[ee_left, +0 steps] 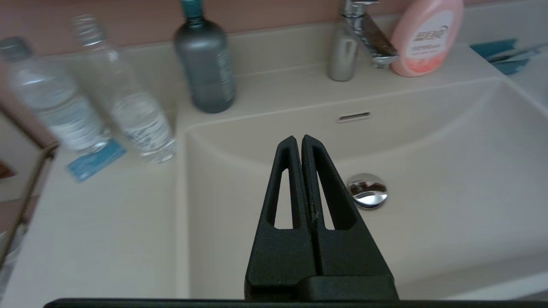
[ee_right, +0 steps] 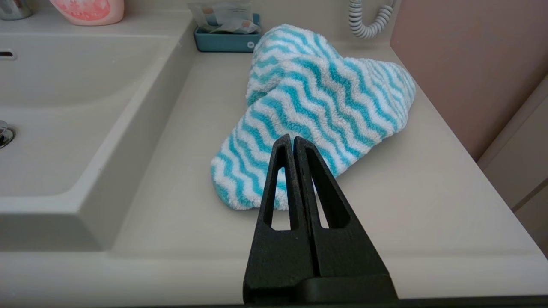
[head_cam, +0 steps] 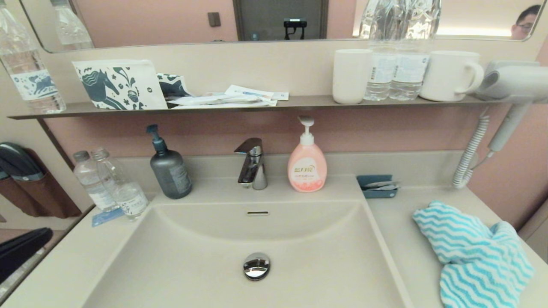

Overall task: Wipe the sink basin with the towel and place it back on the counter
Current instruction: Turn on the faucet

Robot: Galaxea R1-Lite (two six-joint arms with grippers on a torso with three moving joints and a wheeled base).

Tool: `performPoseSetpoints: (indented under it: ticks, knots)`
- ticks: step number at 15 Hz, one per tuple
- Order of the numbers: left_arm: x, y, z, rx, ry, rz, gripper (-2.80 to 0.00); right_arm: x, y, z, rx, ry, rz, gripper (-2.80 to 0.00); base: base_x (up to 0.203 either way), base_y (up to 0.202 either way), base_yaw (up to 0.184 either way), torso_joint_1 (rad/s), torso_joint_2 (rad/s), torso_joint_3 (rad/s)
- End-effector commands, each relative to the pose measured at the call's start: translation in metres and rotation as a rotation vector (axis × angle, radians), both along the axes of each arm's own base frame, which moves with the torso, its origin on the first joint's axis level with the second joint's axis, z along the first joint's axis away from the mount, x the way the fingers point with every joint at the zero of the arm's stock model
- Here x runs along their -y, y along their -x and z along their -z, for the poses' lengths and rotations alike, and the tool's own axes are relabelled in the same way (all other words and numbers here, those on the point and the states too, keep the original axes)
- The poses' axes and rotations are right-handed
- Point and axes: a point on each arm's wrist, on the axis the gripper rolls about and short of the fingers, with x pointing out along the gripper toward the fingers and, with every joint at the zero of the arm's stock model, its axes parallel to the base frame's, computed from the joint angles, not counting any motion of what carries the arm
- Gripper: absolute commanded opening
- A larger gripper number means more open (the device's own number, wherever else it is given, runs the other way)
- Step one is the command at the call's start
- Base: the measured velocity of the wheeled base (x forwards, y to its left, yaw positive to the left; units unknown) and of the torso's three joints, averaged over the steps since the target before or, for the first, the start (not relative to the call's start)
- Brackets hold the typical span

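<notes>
The towel (head_cam: 475,256) (ee_right: 317,107), turquoise and white zigzag, lies bunched on the counter (head_cam: 402,231) (ee_right: 406,205) to the right of the sink basin (head_cam: 205,256) (ee_left: 449,171) (ee_right: 55,128). The basin holds nothing but its chrome drain plug (head_cam: 257,265) (ee_left: 367,191) and overflow slot (head_cam: 257,212). My right gripper (ee_right: 293,139) is shut and empty, hovering above the counter just short of the towel's near edge. My left gripper (ee_left: 298,139) is shut and empty, held well to the left of the plug. Only the left gripper shows in the head view.
Behind the basin stand a chrome faucet (head_cam: 252,164), a dark pump bottle (head_cam: 169,169) and a pink soap bottle (head_cam: 306,164). Two water bottles (head_cam: 109,184) stand at the left. A blue tray (head_cam: 377,186) sits behind the towel. A hair dryer (head_cam: 509,85) hangs at the right wall.
</notes>
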Motion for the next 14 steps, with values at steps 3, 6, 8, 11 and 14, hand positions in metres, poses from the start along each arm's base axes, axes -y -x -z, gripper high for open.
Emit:
performPoseSetpoints:
  ticks: [3,6,8,11,14]
  knots:
    - [0.015,-0.052,-0.004,-0.096,-0.009,0.126,-2.8,0.0,0.0,0.0,-0.001,0.0,-0.001,-2.8,0.0,0.0,0.0,0.0,0.0,0.0]
    - [0.042,-0.075,-0.002,-0.088,-0.017,0.191,-2.8,0.0,0.0,0.0,-0.001,0.0,-0.002,-2.8,0.0,0.0,0.0,0.0,0.0,0.0]
    - [0.065,-0.086,0.002,-0.1,-0.027,0.223,-2.8,0.0,0.0,0.0,-0.001,0.0,-0.002,-2.8,0.0,0.0,0.0,0.0,0.0,0.0]
    - [0.092,-0.108,0.014,-0.115,-0.023,0.225,-2.8,0.0,0.0,0.0,-0.001,0.0,-0.002,-2.8,0.0,0.0,0.0,0.0,0.0,0.0]
    - [0.122,-0.139,0.029,-0.061,-0.01,0.203,-2.8,0.0,0.0,0.0,-0.001,0.0,-0.001,-2.8,0.0,0.0,0.0,0.0,0.0,0.0]
